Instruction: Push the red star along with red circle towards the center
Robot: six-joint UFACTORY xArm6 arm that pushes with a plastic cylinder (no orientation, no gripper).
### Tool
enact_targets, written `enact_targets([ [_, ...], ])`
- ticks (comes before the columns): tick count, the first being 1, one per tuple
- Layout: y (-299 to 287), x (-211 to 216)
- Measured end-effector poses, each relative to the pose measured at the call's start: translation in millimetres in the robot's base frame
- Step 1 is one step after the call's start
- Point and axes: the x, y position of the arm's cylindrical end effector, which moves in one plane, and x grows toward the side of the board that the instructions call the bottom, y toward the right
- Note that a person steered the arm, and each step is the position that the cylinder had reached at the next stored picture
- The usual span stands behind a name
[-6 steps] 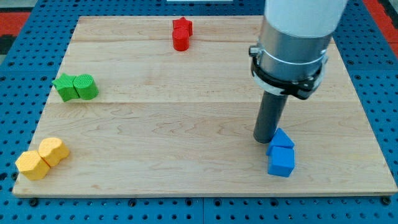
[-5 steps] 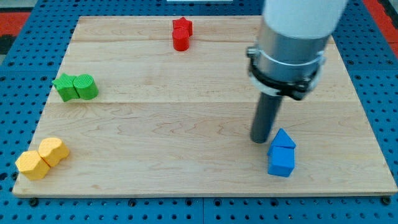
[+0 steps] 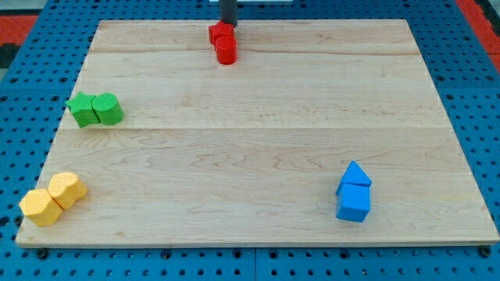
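1. My tip (image 3: 228, 24) is a bare rod with no jaws, touching the red star (image 3: 220, 34) at its 12 o'clock
2. The red circle (image 3: 226, 52) touches the star at 6 o'clock, near the board's (image 3: 258, 156) top edge

My tip (image 3: 228, 23) upright at the view's top edge.

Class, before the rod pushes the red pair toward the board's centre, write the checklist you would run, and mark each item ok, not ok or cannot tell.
1. My tip sits behind the pair, on the view's top side: ok.
2. Red star and red circle touch each other: ok.
3. Tip touches the star: cannot tell.
4. Path to the centre of the board has no blocks: ok.
5. Green pair, yellow pair and blue pair lie off the path: ok.
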Motion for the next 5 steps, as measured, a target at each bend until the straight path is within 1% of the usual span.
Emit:
enact_targets([
  [1,-20.2,20.1],
  [2,3.7,59.4],
  [3,8.6,100.6],
  [4,29.7,143.4],
  [5,78.5,180.2],
])
